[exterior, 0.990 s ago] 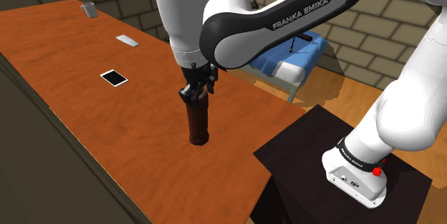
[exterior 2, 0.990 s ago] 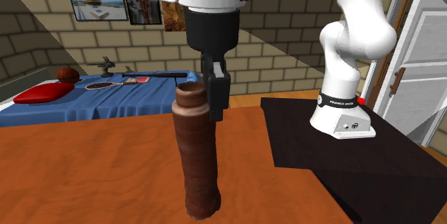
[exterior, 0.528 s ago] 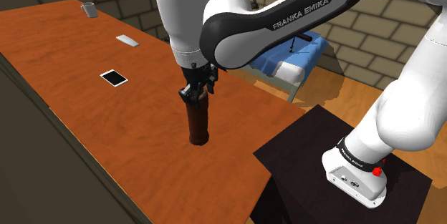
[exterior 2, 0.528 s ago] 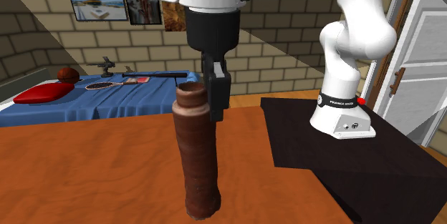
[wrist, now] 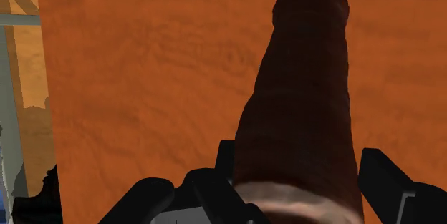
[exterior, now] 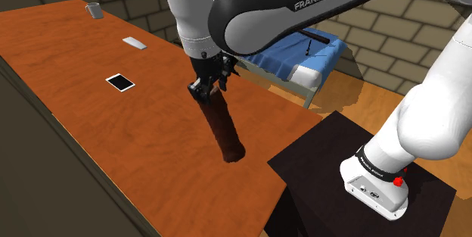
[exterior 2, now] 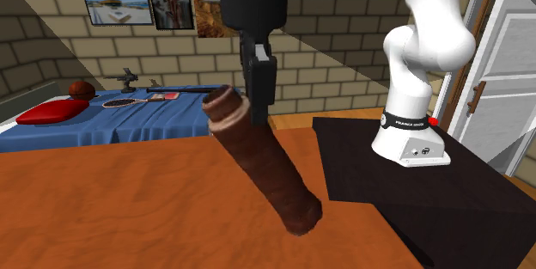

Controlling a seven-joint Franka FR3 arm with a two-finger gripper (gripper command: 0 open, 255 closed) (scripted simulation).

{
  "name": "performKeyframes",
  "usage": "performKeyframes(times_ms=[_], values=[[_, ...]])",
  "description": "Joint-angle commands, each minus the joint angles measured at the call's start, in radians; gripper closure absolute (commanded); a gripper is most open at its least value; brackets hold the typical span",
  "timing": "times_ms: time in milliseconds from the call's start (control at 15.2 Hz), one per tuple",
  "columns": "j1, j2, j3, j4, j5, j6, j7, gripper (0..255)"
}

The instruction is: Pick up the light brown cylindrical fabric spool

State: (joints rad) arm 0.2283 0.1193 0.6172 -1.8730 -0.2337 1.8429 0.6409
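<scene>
Spool (exterior: 222,122), long and dark brown, is pinched at its top end by the closed end effector (exterior: 206,89) and slants down from it, its low end out to one side, seemingly clear of the worktop (exterior: 76,114).

Place: home bedroom
Bed: blue-sheeted bed (exterior 2: 86,130), red pillow (exterior 2: 47,113)
Walls: brick wall (exterior 2: 344,44) with framed pictures (exterior 2: 118,5)
Door: white door (exterior 2: 511,70)

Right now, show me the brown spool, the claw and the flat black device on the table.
brown spool (exterior: 222,126), shoulder view, middle of its tilted side.
claw (exterior: 208,89), shoulder view, between its fingertips at the spool's top.
flat black device (exterior: 119,82), shoulder view, its dark face.
</scene>
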Motion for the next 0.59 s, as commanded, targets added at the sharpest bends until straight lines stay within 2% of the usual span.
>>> performKeyframes(times_ms=[0, 528], values=[[0.000, -0.008, 0.002, 0.024, 0.007, -0.029, -0.007, 255], [0.000, -0.023, 0.003, 0.090, 0.019, -0.106, -0.025, 255]])
